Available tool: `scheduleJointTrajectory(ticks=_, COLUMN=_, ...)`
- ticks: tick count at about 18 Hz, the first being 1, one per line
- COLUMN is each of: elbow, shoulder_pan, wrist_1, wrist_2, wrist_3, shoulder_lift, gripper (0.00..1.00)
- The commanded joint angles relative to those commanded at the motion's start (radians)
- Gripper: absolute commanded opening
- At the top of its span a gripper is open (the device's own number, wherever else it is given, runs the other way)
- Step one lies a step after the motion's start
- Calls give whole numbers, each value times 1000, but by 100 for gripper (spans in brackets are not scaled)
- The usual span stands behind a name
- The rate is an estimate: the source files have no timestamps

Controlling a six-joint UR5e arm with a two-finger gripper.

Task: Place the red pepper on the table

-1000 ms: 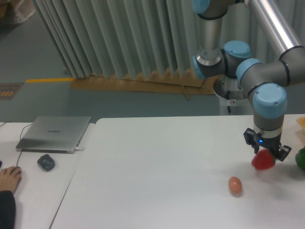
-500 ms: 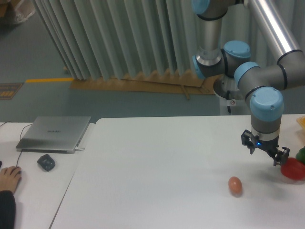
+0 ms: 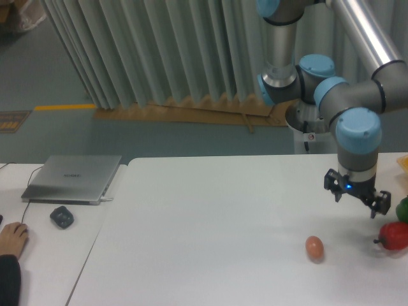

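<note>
Since the earlier frames, one small glossy red pepper with a short dark stem has left the claw and now lies on the large plain white table with rounded corners, near its right edge. One two-finger gripper hangs above the tabletop, up and to the left of the pepper and apart from it. Its jaws are spread and hold nothing.

Item count on the table:
- One red pepper, stem pointing left.
- One orange-brown egg-shaped object, left of the pepper and well apart from it.
- One glossy green rounded vegetable, cut off by the right frame edge, just above the pepper.

One grey and light-blue robot arm reaches in from the upper right.

Item count on the narrower white desk at left:
- One closed silver laptop.
- One dark mouse, just below the laptop.
- One human hand resting at the left edge, near the mouse.
</note>
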State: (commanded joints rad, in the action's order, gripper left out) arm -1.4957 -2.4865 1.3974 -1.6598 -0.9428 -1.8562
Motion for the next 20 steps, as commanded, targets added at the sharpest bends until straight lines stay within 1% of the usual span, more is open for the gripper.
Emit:
scheduleJointTrajectory(ticks=3, elbow=0, shoulder_pan=-49, wrist_1=2, wrist_2=-6, wrist_3=-236, shoulder_lift=37, gripper=100)
scheduleJointTrajectory(ticks=5, elbow=3, shoulder_pan=-87, wrist_1=0, wrist_2=-3, wrist_3=-377, shoulder_lift=40, gripper=100)
scheduleJointTrajectory(ticks=7, elbow=5, shoulder_pan=-113, wrist_1=2, wrist_2=-2, wrist_3=-462, shoulder_lift=51, gripper=100)
scheduleJointTrajectory(ticks=9, elbow=6, shoulder_pan=-111, wrist_1=6, wrist_2=14, wrist_3=-526, shoulder_lift=60, gripper=100)
scheduleJointTrajectory(ticks=11, elbow=9, shoulder_pan=-106, wrist_1=14, wrist_2=51, wrist_3=-536, shoulder_lift=60, gripper=100)
scheduleJointTrajectory(ticks=16, elbow=-18, shoulder_pan=-80, wrist_1=11, wrist_2=32, wrist_3=-519, shoulder_lift=60, gripper=100)
scheduleJointTrajectory(ticks=20, elbow=-26, shoulder_pan=-78, wrist_1=9, wrist_2=34, wrist_3=-518, shoulder_lift=60, gripper=100)
